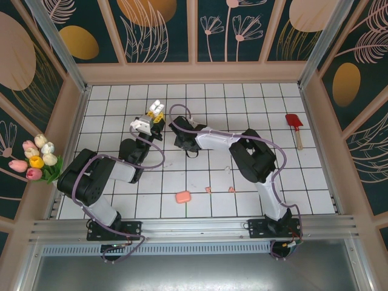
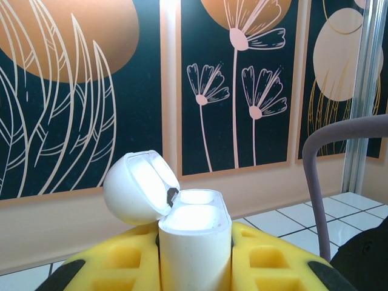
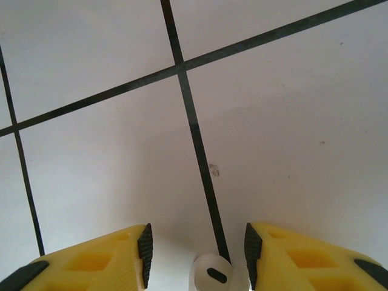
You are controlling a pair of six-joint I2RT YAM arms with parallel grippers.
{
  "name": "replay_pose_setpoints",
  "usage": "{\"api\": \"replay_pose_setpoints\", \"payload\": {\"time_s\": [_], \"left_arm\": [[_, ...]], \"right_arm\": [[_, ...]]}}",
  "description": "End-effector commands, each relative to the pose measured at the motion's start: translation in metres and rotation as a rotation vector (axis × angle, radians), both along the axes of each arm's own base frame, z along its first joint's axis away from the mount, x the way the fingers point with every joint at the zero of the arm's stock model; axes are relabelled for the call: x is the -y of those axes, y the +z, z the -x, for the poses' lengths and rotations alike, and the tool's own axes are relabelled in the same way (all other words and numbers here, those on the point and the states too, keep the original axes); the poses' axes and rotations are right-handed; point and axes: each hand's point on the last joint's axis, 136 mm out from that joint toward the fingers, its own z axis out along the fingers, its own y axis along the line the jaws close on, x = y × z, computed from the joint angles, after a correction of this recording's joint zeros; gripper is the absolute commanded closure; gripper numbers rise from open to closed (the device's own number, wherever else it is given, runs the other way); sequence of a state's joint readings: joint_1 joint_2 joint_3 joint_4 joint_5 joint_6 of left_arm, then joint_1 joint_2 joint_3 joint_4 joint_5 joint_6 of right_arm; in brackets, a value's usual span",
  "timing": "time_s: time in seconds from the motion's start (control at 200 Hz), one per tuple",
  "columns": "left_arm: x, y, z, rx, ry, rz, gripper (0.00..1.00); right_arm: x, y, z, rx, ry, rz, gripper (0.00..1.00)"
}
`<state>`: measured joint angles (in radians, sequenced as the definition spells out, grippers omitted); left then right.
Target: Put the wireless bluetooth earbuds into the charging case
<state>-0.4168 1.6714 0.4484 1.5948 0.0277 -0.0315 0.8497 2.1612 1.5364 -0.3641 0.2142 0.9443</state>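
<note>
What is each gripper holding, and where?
Left gripper clamps the open white plastic charging case by its lower body; right gripper holds nothing, straddling a white earbud.

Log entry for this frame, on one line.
left gripper: shut on white plastic charging case, lid open | right gripper: open, astride small white earbud on white tiled table

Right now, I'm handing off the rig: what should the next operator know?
Left claw shut on white case, lid open, held up.
Right claw open, low over the table, white bud between its jaws, not yet gripped.
Pink case and two pink buds lie on the table.
Done: white case open. Left: grip the bud, seat it, then the rest.
</note>
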Motion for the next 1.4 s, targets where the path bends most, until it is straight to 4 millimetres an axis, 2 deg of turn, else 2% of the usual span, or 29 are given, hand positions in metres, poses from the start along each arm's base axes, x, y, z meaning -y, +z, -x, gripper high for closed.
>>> {"api": "replay_pose_setpoints", "payload": {"time_s": [0.0,0.205,0.425,0.766,0.846,0.956,1.171,1.271,1.396], "left_arm": [[-0.008,0.051,0.020,0.191,-0.019,0.095,1.00],[-0.006,0.052,0.019,0.190,-0.027,0.095,1.00],[-0.004,0.053,0.018,0.189,-0.036,0.095,1.00],[-0.001,0.056,0.018,0.188,-0.056,0.100,1.00],[-0.001,0.057,0.018,0.188,-0.059,0.103,1.00],[0.000,0.058,0.019,0.189,-0.068,0.107,1.00],[0.001,0.059,0.019,0.189,-0.071,0.110,1.00],[0.000,0.059,0.018,0.190,-0.068,0.111,1.00],[0.000,0.058,0.018,0.188,-0.066,0.110,1.00]], "right_arm": [[0.014,-0.021,0.011,-0.033,0.009,0.095,0.57],[0.015,-0.020,0.021,-0.008,0.090,0.188,0.66],[0.035,-0.023,0.030,0.002,0.120,0.289,0.68],[0.068,-0.008,0.032,0.038,0.105,0.342,0.68],[0.077,-0.004,0.030,0.045,0.093,0.340,0.65],[0.085,0.005,0.030,0.056,0.076,0.312,0.53],[0.085,0.027,0.028,0.074,0.031,0.216,0.39],[0.082,0.025,0.027,0.071,0.029,0.216,0.34],[0.080,0.015,0.027,0.044,0.031,0.226,0.34]]}}
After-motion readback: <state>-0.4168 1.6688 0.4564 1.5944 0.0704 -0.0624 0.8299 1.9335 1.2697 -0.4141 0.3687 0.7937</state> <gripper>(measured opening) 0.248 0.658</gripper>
